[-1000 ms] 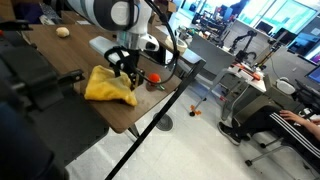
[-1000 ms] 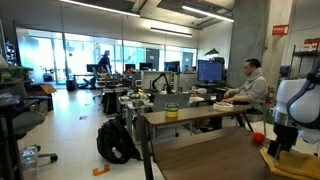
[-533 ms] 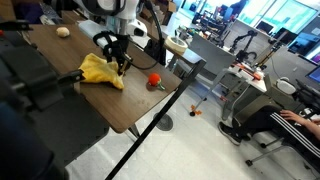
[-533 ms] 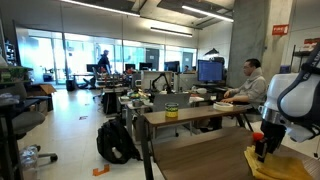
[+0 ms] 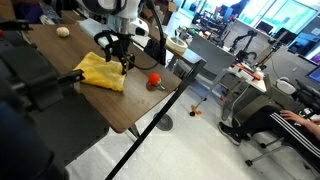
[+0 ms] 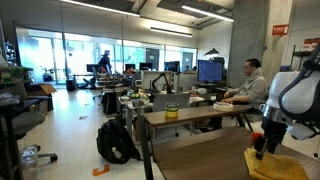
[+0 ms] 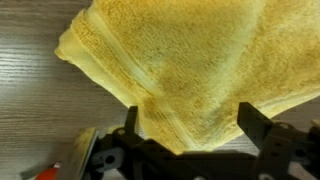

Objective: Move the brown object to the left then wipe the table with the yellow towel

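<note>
The yellow towel lies spread on the wooden table. It also shows at the lower right edge in an exterior view and fills the wrist view. My gripper stands over the towel's back right edge, open, with its fingers wide apart on either side of a towel corner. It also shows in an exterior view and in the wrist view. The small round brown object sits far off at the table's back left, away from the gripper.
A small red object lies on the table just right of the towel, near the table's edge. A black chair stands close on the left. Desks, monitors and seated people fill the room behind.
The gripper and towel moved toward the table's back left over the last second. The towel, bunched up earlier, now lies flatter and more spread.
</note>
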